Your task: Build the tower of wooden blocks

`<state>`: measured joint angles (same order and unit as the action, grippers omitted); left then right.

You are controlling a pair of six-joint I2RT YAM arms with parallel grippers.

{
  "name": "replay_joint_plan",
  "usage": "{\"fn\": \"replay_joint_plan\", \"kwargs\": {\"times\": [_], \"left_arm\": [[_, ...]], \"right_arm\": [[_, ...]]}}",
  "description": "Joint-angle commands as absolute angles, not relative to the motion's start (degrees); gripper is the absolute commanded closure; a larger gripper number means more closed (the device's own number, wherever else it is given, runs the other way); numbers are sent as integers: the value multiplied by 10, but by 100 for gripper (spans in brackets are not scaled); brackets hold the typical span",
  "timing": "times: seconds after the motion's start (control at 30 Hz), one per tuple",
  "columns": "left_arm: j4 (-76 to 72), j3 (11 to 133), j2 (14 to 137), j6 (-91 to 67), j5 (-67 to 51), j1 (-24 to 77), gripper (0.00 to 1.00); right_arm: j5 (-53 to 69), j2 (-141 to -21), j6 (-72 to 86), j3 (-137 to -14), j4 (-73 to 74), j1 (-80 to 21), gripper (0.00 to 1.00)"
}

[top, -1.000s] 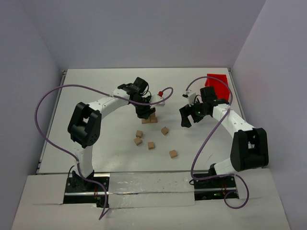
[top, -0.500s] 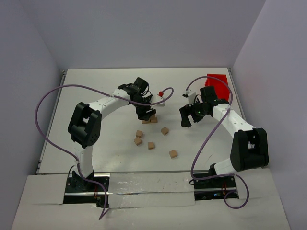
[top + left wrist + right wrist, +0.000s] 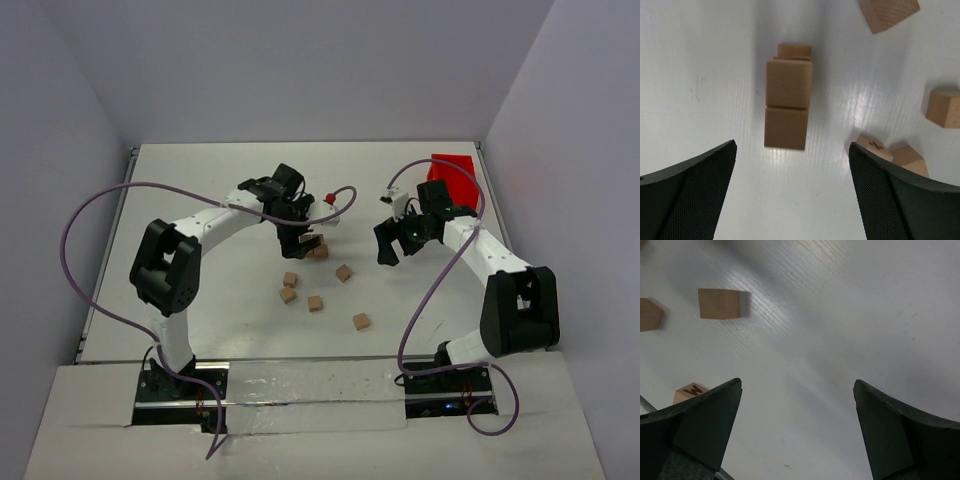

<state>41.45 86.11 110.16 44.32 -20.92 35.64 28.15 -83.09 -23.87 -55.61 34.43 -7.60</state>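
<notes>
The tower [image 3: 788, 90] is a short row of tan cubes on the white table, and two cubes side by side sit raised on top of the row. In the top view the tower [image 3: 317, 249] sits just below my left gripper [image 3: 301, 229]. My left gripper [image 3: 792, 170] hangs over the table just short of the tower, open and empty. Loose wood blocks [image 3: 343, 272] lie scattered nearer the arms, one of them at the front right [image 3: 361, 321]. My right gripper [image 3: 389, 247] hovers open over bare table right of the blocks. The right gripper [image 3: 797, 395] has a loose block [image 3: 719, 303] beyond its left finger.
A red bin [image 3: 455, 176] stands at the back right behind the right arm. Purple cables [image 3: 100, 210] loop out from both arms. Several loose cubes [image 3: 944, 107] lie to the right of the tower in the left wrist view.
My left gripper has opened, letting go of a cube at the tower, and has drawn back a little from it. The right arm has not moved.
</notes>
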Motion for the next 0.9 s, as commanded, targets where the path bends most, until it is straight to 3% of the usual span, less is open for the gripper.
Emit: {"fn": "replay_joint_plan", "kwargs": {"times": [0.0,0.3,0.47,0.67,0.87], "left_arm": [[410,837,1017,449,-209,341,1],[387,756,849,405,-297,252,1],[314,740,793,217,-153,230,1],[213,608,624,162,-146,185,1],[223,583,610,134,-152,161,1]], "right_arm": [[291,-832,-242,-582,351,-72,0],[302,-806,-238,-573,338,-73,0],[305,-786,-239,-574,333,-85,0],[263,-766,-214,-579,315,-153,0],[210,-779,-146,-581,284,-241,0]]}}
